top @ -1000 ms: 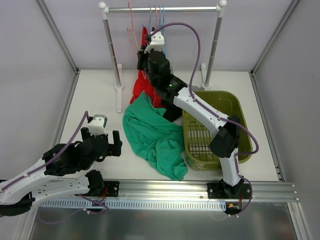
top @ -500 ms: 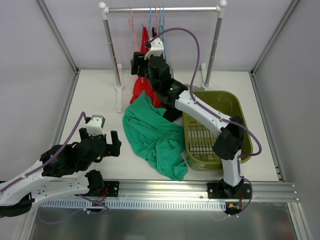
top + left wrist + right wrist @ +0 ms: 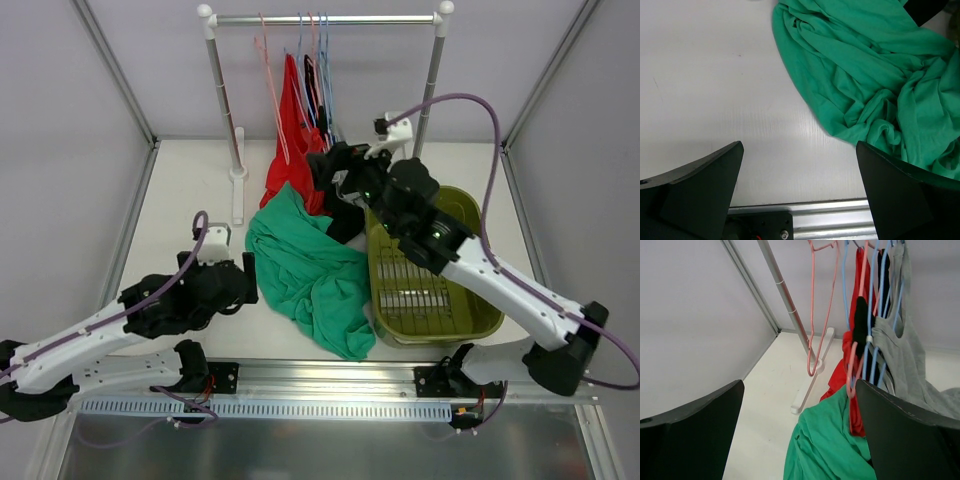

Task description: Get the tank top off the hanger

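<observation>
A red tank top [image 3: 290, 150] hangs from a hanger on the rail [image 3: 320, 18], its hem reaching the table. In the right wrist view the red tank top [image 3: 858, 280] hangs beside a grey tank top [image 3: 900, 350] and a black garment [image 3: 860, 320] on blue hangers [image 3: 871, 300]. My right gripper [image 3: 327, 168] is open just right of these clothes and holds nothing [image 3: 800, 440]. A green garment [image 3: 310, 270] lies crumpled on the table. My left gripper [image 3: 250, 285] stands open at its left edge, over bare table [image 3: 800, 200].
An empty pink hanger [image 3: 815, 315] hangs at the left of the rail. The rack's left post [image 3: 222, 95] and foot [image 3: 238, 195] stand behind the green cloth. An olive basket [image 3: 430, 270] sits at the right under my right arm.
My right gripper has opened, let go of the hanging clothes and drawn back to the right. My left gripper has shifted only slightly right, toward the green garment.
</observation>
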